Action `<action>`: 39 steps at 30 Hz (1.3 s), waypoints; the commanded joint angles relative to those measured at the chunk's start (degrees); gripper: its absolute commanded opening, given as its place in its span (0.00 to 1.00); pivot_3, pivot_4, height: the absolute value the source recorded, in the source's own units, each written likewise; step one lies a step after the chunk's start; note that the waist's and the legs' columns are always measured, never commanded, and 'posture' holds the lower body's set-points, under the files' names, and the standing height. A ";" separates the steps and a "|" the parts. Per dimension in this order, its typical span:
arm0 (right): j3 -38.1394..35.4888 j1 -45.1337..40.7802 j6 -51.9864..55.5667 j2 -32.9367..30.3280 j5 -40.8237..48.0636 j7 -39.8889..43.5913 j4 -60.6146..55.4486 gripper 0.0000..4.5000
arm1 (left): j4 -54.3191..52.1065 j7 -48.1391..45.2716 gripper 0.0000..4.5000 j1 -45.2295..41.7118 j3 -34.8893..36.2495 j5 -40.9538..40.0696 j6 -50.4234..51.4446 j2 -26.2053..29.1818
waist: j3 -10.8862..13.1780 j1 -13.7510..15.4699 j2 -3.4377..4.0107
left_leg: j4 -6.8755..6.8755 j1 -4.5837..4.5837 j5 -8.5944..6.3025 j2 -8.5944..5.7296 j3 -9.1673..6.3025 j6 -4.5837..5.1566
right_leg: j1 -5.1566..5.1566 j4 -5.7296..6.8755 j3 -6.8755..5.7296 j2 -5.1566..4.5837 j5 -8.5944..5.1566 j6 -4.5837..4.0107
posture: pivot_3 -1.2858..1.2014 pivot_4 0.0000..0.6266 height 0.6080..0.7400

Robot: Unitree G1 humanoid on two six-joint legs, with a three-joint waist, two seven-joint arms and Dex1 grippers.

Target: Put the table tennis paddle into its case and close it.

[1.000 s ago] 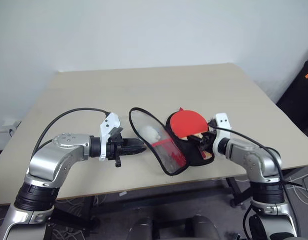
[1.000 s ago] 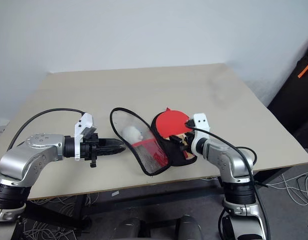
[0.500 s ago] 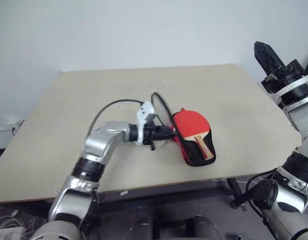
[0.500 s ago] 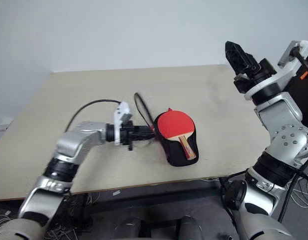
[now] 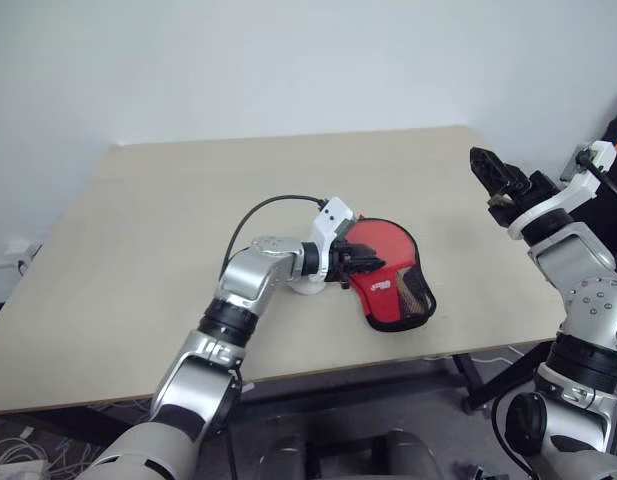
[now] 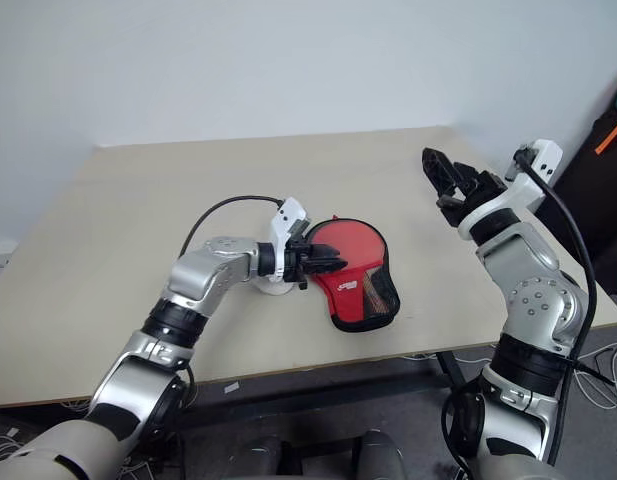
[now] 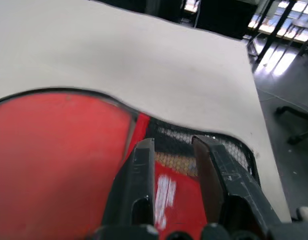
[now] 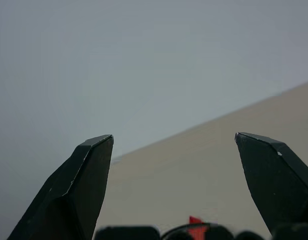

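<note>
- The tan table (image 5: 188,220) stands by a pale wall (image 5: 288,60).
- The case (image 5: 393,285) covers the table tennis paddle (image 7: 54,150).
- The left gripper (image 5: 373,264) is a bit apart, over the case.
- The right gripper (image 8: 173,165) gapes wide, holding nothing.

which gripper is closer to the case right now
Left. The left gripper is right over the case, at its near-left edge, its fingers a little apart. The right gripper is raised well off to the case's right, open.

case (image 5: 393,285): clear flap, open a second ago, now folded over the paddle (image 5: 383,245)
left pincer (image 5: 372,265): swung from left of the case onto its top, fingers a little apart
right pincer (image 5: 491,172): left the case, raised clear of the tabletop, fingers wide
</note>
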 commanded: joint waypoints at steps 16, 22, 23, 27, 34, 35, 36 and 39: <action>4.18 -1.28 -2.69 -1.25 -1.12 -0.15 2.88 0.94 | -3.47 33.41 0.77 -2.84 28.59 -5.33 44.32 -21.61 | 0.00 0.00 -0.01 | 0.12 0.02 -0.02 -0.07 -0.20 0.09 | 0.16 -0.04 -0.06 0.04 -0.01 0.07 | 0.52 0.00 0.88; 3.94 -0.97 -2.48 -1.20 -0.76 -0.41 3.00 0.94 | 1.52 39.08 0.77 -7.20 30.63 -2.41 46.61 -20.06 | 0.00 0.10 -0.01 | 0.11 0.00 -0.02 -0.08 -0.18 0.08 | 0.13 -0.03 -0.05 0.02 0.00 0.06 | 0.52 0.00 0.88; 4.06 -0.85 -2.57 -1.21 -0.87 -0.38 2.91 0.94 | 2.62 40.50 0.77 -7.65 30.18 -1.12 47.70 -19.44 | 0.00 0.08 -0.01 | 0.13 -0.02 -0.02 -0.10 -0.20 0.09 | 0.14 -0.03 -0.08 0.00 0.00 0.06 | 0.52 0.00 0.88; 4.94 -0.45 -3.37 -1.05 -1.95 -0.36 2.69 0.94 | 6.47 43.75 0.77 -8.37 32.62 1.06 47.46 -19.96 | 0.00 0.05 -0.01 | 0.13 -0.01 -0.04 -0.13 -0.20 0.10 | 0.14 -0.05 -0.06 -0.02 0.00 0.08 | 0.52 0.00 0.88; 5.59 -0.31 -3.72 -1.60 -2.95 -0.18 2.48 0.94 | 11.68 46.14 0.77 -11.24 36.72 0.18 43.73 -24.44 | 0.00 0.16 -0.01 | 0.14 -0.03 -0.05 -0.18 -0.21 0.08 | 0.17 -0.07 -0.10 -0.11 0.01 0.08 | 0.52 0.00 0.88; 5.44 -0.36 -3.75 -1.68 -2.90 -0.21 2.65 0.94 | 13.08 46.83 0.77 -11.93 38.30 -0.33 42.57 -25.53 | 0.00 0.16 -0.01 | 0.14 -0.03 -0.05 -0.18 -0.21 0.08 | 0.17 -0.07 -0.10 -0.11 0.01 0.08 | 0.52 0.00 0.88; 5.33 -0.42 -3.79 -1.71 -2.87 -0.26 2.82 0.94 | 14.39 47.35 0.77 -12.45 39.32 -0.74 41.19 -26.30 | -0.01 0.16 -0.01 | 0.14 -0.03 -0.05 -0.18 -0.21 0.08 | 0.17 -0.06 -0.10 -0.11 0.01 0.09 | 0.52 0.00 0.88; 5.40 -0.72 -3.82 -1.77 -2.98 -0.39 3.16 0.94 | 19.91 48.63 0.77 -14.01 40.95 -1.79 37.37 -27.83 | -0.01 0.17 -0.01 | 0.14 -0.01 -0.05 -0.19 -0.22 0.09 | 0.19 -0.07 -0.12 -0.11 0.01 0.09 | 0.52 0.00 0.88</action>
